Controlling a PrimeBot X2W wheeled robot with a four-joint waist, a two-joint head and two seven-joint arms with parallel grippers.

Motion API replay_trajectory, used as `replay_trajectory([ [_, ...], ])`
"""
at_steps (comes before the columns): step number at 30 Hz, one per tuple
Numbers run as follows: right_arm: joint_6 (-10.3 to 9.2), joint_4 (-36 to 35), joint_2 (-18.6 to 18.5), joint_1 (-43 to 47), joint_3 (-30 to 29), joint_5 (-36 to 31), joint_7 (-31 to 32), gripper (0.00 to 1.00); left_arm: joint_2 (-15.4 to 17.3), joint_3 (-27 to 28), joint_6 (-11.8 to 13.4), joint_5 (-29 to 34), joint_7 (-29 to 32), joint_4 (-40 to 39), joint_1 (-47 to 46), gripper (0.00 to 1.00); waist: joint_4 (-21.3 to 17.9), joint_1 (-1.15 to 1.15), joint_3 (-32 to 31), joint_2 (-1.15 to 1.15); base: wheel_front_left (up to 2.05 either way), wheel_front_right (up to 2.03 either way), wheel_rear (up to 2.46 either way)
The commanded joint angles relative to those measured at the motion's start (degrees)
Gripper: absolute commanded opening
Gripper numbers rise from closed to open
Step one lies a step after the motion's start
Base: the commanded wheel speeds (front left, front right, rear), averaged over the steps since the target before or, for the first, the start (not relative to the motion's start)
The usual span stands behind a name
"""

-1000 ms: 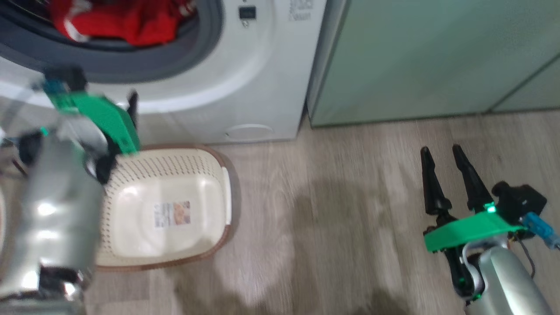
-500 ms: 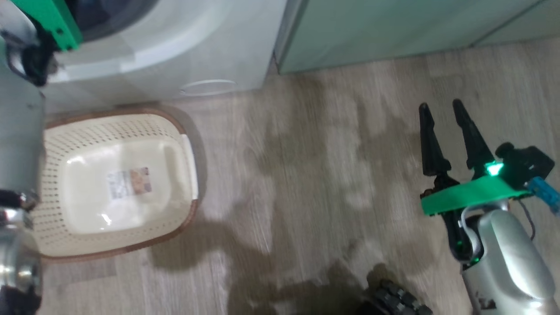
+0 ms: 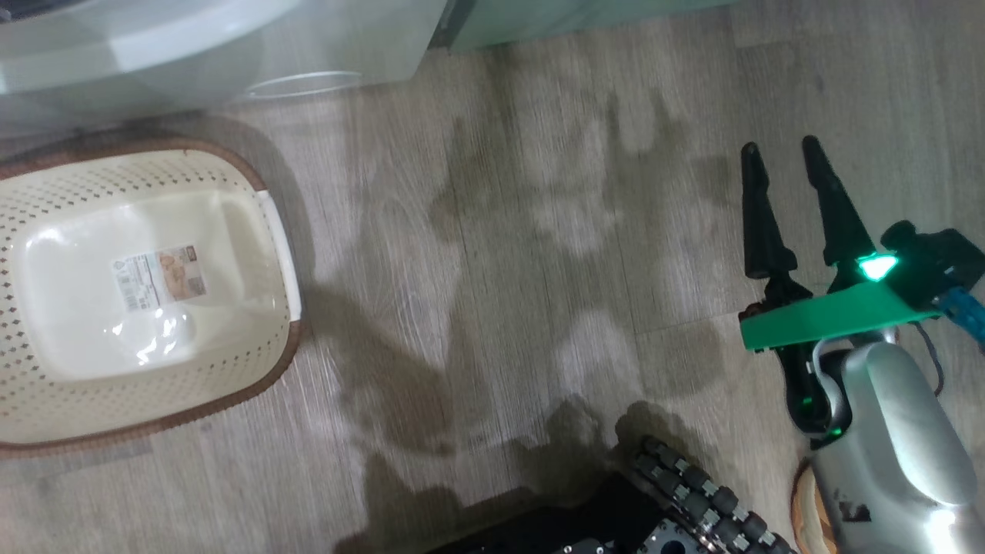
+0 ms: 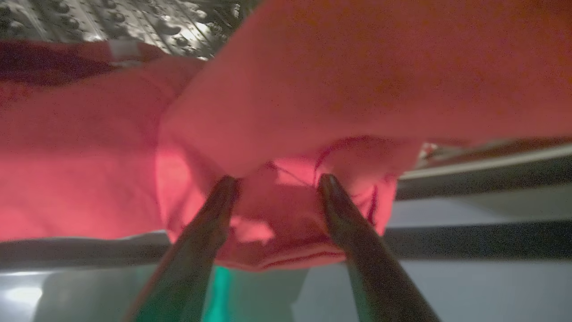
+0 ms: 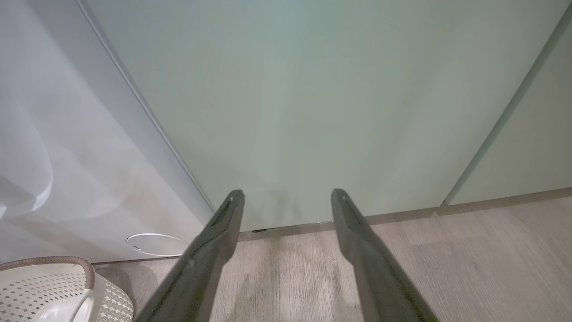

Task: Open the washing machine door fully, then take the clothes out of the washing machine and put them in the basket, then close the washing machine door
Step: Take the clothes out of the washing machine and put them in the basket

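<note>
In the left wrist view, red clothes (image 4: 335,80) lie in the steel drum (image 4: 134,22) of the washing machine (image 3: 346,31). My left gripper (image 4: 278,181) is open, both fingertips pressed into a fold of the red cloth that hangs over the drum's lip. The cream perforated basket (image 3: 285,362) stands on the floor below the machine's front, with only a label sticker inside; its corner is in the right wrist view too (image 5: 53,286). My right gripper (image 3: 781,148) hovers open over bare floor to the right, pointing at the cabinets (image 5: 287,194). The washing machine door is out of view.
Pale green cabinets (image 5: 313,98) stand right of the white machine side (image 5: 67,179), whose round service cap (image 5: 156,244) sits low. Wood floor (image 3: 500,231) lies between basket and right arm. My wheeled base (image 3: 692,500) is at the bottom edge.
The head camera has tilted down, so the machine's opening and the left arm have slid out of its picture. The right gripper has stayed open.
</note>
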Motion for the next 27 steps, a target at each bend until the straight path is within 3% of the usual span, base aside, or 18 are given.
replay_trajectory([
  [1,-0.04,-1.8,0.2,0.6,0.5,0.1,-0.4,1.0,2.8,-0.1,0.1,0.4,0.7,-1.0,-2.0,1.0,-0.4,-0.01,0.9,0.0,0.0,0.0,0.0],
  [6,-0.04,-1.8,0.6,0.1,0.4,0.1,-0.4,1.0,3.2,-1.0,0.5,0.7,1.9,1.7,-2.7,1.0,-0.7,-0.01,1.6,0.0,0.0,0.0,0.0],
  [7,-0.04,-1.8,0.6,0.1,0.4,0.1,-0.4,1.0,3.2,-1.1,0.5,0.7,1.8,2.1,-2.7,0.82,-0.7,-0.01,1.6,0.0,0.0,0.0,0.0],
  [9,-0.04,-1.6,0.7,0.0,0.3,0.0,-0.4,1.0,3.3,-1.4,0.5,0.8,1.3,2.8,-2.5,0.0,-0.7,-0.01,1.5,0.0,0.0,0.0,0.0],
  [17,-0.04,-0.9,0.5,0.9,-0.4,-0.1,-0.4,1.0,1.2,-1.6,0.1,-0.6,-4.8,3.8,-0.5,0.0,0.7,-0.01,-1.7,0.0,0.0,0.0,0.0],
  [27,-0.04,0.3,-0.7,3.8,-0.6,-0.1,-0.4,1.0,-2.4,-2.9,-0.7,-2.0,-15.9,3.8,6.9,0.0,3.6,-0.01,-10.7,0.0,0.0,0.0,0.0],
])
